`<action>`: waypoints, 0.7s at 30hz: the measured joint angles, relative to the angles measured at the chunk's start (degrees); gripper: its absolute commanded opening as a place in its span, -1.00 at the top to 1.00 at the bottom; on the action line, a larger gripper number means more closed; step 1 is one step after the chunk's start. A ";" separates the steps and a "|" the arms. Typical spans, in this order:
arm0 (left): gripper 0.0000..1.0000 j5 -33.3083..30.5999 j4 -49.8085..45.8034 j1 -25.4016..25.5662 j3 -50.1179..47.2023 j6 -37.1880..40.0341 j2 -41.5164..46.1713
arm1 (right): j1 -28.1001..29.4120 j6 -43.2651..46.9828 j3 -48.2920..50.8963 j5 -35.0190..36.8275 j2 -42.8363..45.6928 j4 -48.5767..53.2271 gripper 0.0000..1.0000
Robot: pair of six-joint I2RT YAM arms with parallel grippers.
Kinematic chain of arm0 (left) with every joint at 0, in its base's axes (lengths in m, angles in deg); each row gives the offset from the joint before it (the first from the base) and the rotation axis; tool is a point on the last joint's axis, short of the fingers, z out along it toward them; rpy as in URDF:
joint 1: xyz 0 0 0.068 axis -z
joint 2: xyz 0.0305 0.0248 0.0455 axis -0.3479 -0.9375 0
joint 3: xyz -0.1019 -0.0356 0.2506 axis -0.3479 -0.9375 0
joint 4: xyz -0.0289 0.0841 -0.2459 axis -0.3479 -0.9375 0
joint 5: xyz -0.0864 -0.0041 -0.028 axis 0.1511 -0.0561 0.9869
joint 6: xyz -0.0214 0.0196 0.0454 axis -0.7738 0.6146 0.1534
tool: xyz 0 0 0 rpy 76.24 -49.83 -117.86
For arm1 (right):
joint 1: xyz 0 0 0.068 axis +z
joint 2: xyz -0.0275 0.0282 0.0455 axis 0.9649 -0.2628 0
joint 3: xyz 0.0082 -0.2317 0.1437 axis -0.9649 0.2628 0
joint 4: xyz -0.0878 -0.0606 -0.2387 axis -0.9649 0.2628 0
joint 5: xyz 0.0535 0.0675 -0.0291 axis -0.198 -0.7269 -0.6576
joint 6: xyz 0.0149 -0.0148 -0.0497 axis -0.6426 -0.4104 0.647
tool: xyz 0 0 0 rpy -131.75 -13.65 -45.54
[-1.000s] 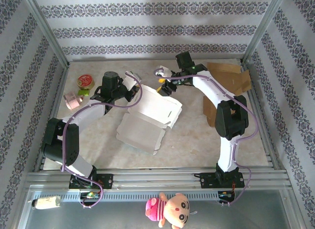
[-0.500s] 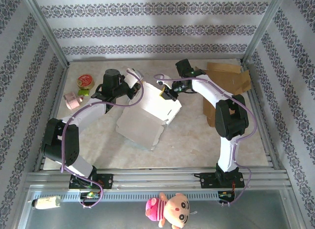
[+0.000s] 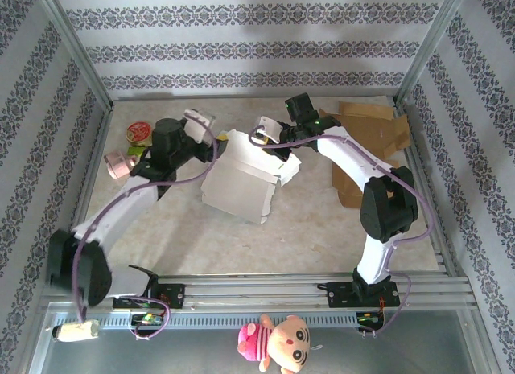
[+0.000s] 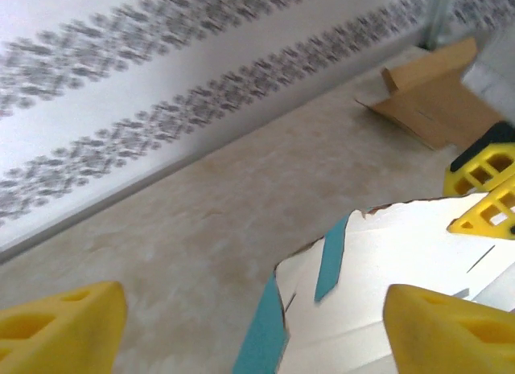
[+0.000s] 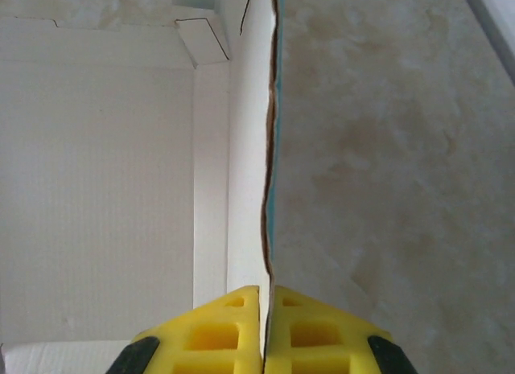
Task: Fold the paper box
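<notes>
Pinching the upright edge of a box [image 3: 241, 177] wall, the right gripper [image 5: 264, 326] has its yellow jaws clamped together on the card, with the white inner face on one side and a teal sliver on the other. The box, white and partly folded, sits on the table [image 3: 322, 221] at mid-width, nearer the far edge than the near one, its lowest panel sloping toward the near side. The left gripper [image 4: 257, 334] hangs at the box's far left corner, jaws wide apart and holding nothing, with a box corner showing between them. Brown cardboard [image 3: 370, 129] lies by the far right corner. A tin [image 3: 140, 133] and a pink roll [image 3: 119, 163] sit along the left edge.
</notes>
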 measured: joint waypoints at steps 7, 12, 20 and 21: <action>-0.89 -0.26 -4.70 -3.74 -4.94 -2.01 7.37 | 0.11 1.73 -1.33 0.33 -0.15 1.97 0.86; -0.96 5.90 -5.84 -4.96 -6.03 -1.31 0.09 | 0.48 2.19 -2.75 -0.13 -0.42 2.80 0.85; -0.39 7.17 1.95 -4.96 -5.86 1.27 -10.10 | 2.16 3.23 -2.91 -0.31 -1.84 4.35 0.81; -0.24 6.78 2.38 -4.96 -5.66 1.66 -11.08 | 2.27 3.21 -2.91 -0.31 -1.92 4.35 0.79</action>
